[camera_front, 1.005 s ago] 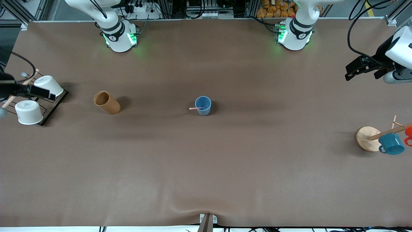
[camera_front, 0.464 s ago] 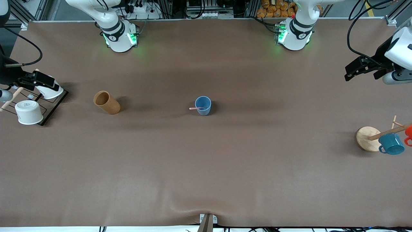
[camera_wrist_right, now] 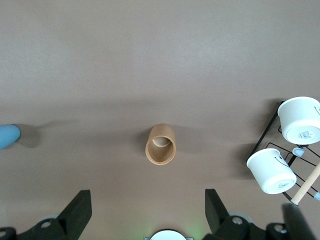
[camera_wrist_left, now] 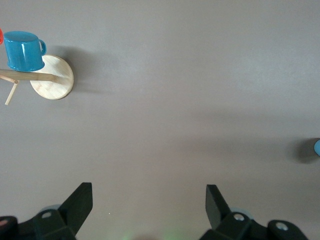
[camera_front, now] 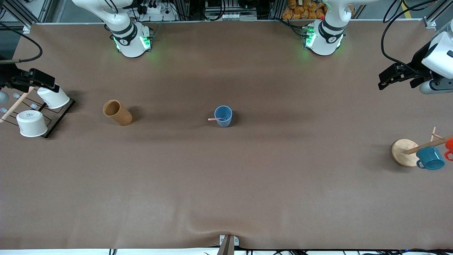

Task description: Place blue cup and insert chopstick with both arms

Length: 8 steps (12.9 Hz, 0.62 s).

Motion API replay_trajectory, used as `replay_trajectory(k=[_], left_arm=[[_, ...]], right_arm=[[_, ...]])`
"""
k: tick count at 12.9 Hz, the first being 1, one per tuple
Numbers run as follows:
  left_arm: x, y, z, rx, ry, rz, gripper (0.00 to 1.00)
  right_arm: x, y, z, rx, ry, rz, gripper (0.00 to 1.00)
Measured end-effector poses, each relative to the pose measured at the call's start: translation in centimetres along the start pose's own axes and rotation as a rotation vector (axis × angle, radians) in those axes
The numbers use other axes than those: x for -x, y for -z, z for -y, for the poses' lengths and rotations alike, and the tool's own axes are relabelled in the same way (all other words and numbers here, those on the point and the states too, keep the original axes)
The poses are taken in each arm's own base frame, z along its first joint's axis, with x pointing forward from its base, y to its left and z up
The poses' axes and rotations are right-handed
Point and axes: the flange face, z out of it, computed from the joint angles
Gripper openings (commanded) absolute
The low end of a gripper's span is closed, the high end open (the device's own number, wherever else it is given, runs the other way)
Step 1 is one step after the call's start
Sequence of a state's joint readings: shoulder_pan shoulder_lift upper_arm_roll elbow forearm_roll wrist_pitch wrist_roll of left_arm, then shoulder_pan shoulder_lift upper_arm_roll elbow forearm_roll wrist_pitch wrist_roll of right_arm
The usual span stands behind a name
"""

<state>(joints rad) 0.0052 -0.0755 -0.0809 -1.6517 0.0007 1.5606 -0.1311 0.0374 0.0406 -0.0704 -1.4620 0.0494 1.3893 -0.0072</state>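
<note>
Since a second ago, the right hand (camera_front: 40, 78) has drawn back toward the desk's edge at the right arm's end, off the white cups, and now hangs over the black wire rack (camera_front: 60, 115) there; the left hand (camera_front: 387, 76) has barely shifted, staying up over the desk's edge at the left arm's end. Both hands are spread wide with nothing between their fingers, as each wrist view shows: left hand (camera_wrist_left: 149, 202), right hand (camera_wrist_right: 148, 207).

At the middle of the desk (camera_front: 247, 184) the blue cup (camera_front: 223, 115) stands upright, apart from everything else. The chopstick (camera_front: 216, 119) sits inside it, leaning on the rim with its free end sticking out toward the right arm's end.

A brown cup (camera_front: 117, 112) stands between the blue cup and the rack, which carries two white cups (camera_front: 32, 123). Near the edge at the left arm's end a round-based wooden stand (camera_front: 404, 152) holds a teal mug (camera_front: 430, 158).
</note>
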Motion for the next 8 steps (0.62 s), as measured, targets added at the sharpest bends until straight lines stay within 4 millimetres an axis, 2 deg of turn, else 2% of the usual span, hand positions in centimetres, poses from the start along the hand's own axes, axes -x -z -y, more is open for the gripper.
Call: replay_trajectory(k=[2,4,8], left_arm=[[0.0,0.0,0.0,0.0,-0.001,0.0,1.0],[0.0,0.0,0.0,0.0,-0.001,-0.001,1.0],[0.0,0.0,0.0,-0.001,0.0,-0.001,1.0]], right_arm=[[0.0,1.0,0.5,0.003,0.01,-0.023,1.0],[0.3,2.2,0.1,0.002,0.004,-0.047,1.0],[0.7,2.7,-0.5,0.001,-0.004,-0.057,1.0]])
